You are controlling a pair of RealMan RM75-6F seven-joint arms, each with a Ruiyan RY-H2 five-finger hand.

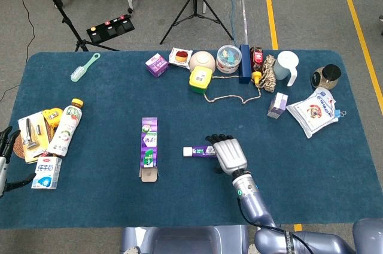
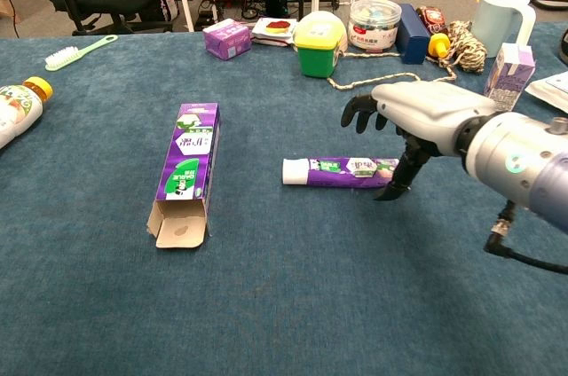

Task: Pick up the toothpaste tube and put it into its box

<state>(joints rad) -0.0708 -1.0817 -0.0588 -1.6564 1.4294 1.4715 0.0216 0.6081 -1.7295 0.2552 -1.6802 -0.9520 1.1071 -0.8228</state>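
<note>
Right hand [image 2: 404, 119] above tube, fingers spread, holding nothing.
Purple-and-white toothpaste tube [image 2: 342, 171] lies flat on the blue desk [image 2: 293, 305], apart from its open purple carton box [image 2: 186, 170]; grasp and insertion remain.

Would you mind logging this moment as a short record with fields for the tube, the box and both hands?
toothpaste tube: lying flat on the blue table, cap toward the box, not lifted
box: lying flat left of the tube, near-end flap open
right hand: over the tube's crimped end, fingers spread, grip not visible
left hand: at the table's left edge, holding nothing
</note>
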